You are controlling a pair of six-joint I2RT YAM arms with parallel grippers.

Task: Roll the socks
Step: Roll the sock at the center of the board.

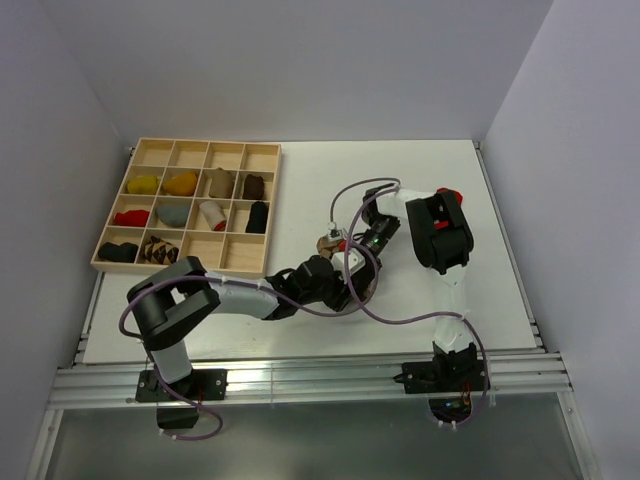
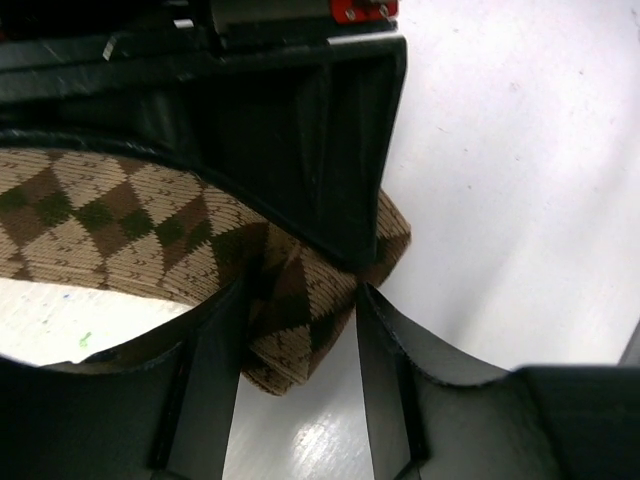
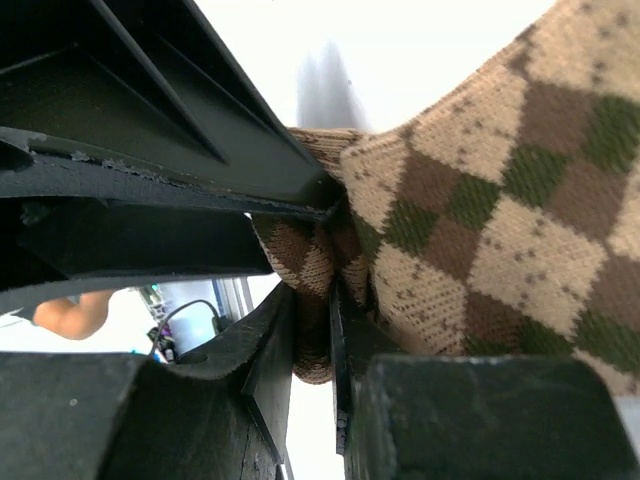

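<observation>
I am working on the argyle sock (image 2: 120, 225). It lies near the middle of the tabletop (image 1: 300, 180), a bit toward the near edge, where my two arms meet.

The right gripper (image 3: 312, 310) is pressed almost together and pinches a fold of this sock. The left gripper (image 2: 300, 295) is about half spread, with the sock's folded end between its fingers (image 2: 215, 370). They look like they touch the cloth, but I cannot tell if they squeeze it.

I think the roll has only just begun: one end is folded over and the rest is flat. Next, I think one gripper must hold the fold tight while the other turns it over and over along the sock, so it does not come loose.

In the left wrist view the long flat part runs away from the folded end, off the picture's left side. From above, the arms hide most of it, so I cannot tell which tabletop edge it points to.

The red sock (image 1: 450, 192) waits near the far right edge.
</observation>
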